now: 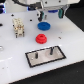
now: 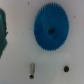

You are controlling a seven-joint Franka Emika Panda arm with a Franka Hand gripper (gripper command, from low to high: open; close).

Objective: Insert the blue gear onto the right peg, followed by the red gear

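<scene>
Overhead, tool (image 1: pixel 50 14) grip state unclear, blue gear (image 1: pixel 43 25) below, red gear (image 1: pixel 40 38) nearby, beige block (image 1: pixel 18 27) aside.

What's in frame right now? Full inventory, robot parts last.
flat wide bright-blue plastic gear: 1, blue, lying on the table below the tool; in the upper middle of the wrist view
small chunky red plastic gear: 1, red, between the blue gear and the plate
black-framed grey rectangular plate: 1, grey with black rim, near edge of the table
thin dark upright pegs: 2, dark, on the plate; right peg, other peg
beige blocky fixture: 1, beige, exterior view's left
white table: 1, white
tool: 1, white and dark, above the blue gear; open or shut unclear
</scene>
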